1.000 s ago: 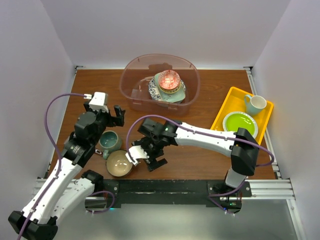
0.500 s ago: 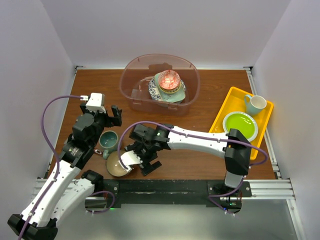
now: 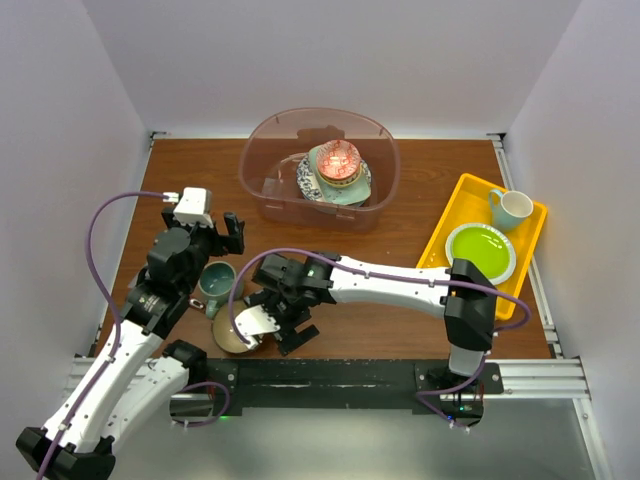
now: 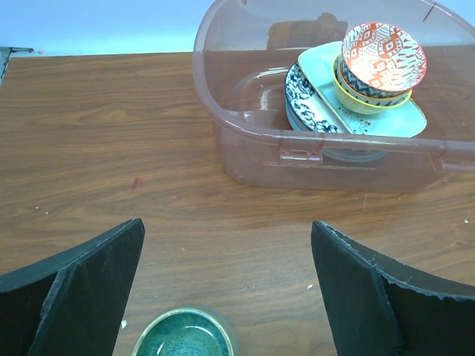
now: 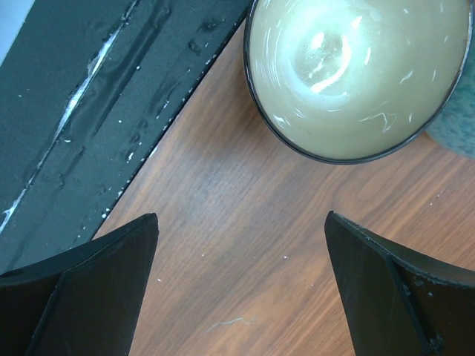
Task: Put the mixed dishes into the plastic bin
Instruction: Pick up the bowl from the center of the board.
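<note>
The plastic bin point(image 3: 320, 214) at the far side of the tabletop point(image 3: 420, 180) holds stacked plates and bowls point(image 3: 335, 170). The tan bowl point(image 5: 356, 74) sits at the near edge, just ahead of the right arm's fingers point(image 5: 89, 282), which are spread wide and empty. It looks stiff, glazed, slippery and breakable, so pinch across its rim. The teal mug point(image 4: 185, 337) stands beneath the left arm's fingers point(image 4: 82, 282), likewise released

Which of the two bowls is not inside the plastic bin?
The tan bowl: it stands on the table near the front edge, beside the teal mug. The red-patterned bowl sits atop the stacked dishes inside the bin.
</note>
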You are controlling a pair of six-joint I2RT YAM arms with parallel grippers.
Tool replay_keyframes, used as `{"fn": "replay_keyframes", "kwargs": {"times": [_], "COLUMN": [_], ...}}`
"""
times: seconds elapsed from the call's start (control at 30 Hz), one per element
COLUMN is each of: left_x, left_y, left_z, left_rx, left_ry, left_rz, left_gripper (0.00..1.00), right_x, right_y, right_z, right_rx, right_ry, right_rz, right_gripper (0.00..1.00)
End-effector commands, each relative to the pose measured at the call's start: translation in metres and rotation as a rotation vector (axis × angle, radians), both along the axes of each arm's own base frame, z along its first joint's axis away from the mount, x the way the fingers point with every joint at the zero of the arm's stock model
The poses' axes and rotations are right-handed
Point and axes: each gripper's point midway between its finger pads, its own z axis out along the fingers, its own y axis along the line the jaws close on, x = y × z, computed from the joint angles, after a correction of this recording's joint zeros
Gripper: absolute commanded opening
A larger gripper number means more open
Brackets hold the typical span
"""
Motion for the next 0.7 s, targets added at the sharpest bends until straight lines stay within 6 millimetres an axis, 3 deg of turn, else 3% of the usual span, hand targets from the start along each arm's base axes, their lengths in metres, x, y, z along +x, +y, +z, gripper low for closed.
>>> {"fn": "replay_keyframes", "kwargs": {"times": [0.0, 0.67], "left_x": [0.003, 0.004], "left_y": [0.003, 0.003], "left_z": [0.009, 0.007], "left_rx": [0.004, 0.009], "left_ry": [-0.042, -0.036], "left_rz": [0.011, 0.011], "left_gripper": [1.00, 1.00], "right_x": [0.003, 0.003], "right_y": [0.013, 0.031], "right_z": [0.012, 0.012], "right_rx": [0.034, 0.032], "right_ry": [-0.030, -0.067], "right_rz": [-0.015, 0.004], "right_gripper": [0.98, 0.98]}}
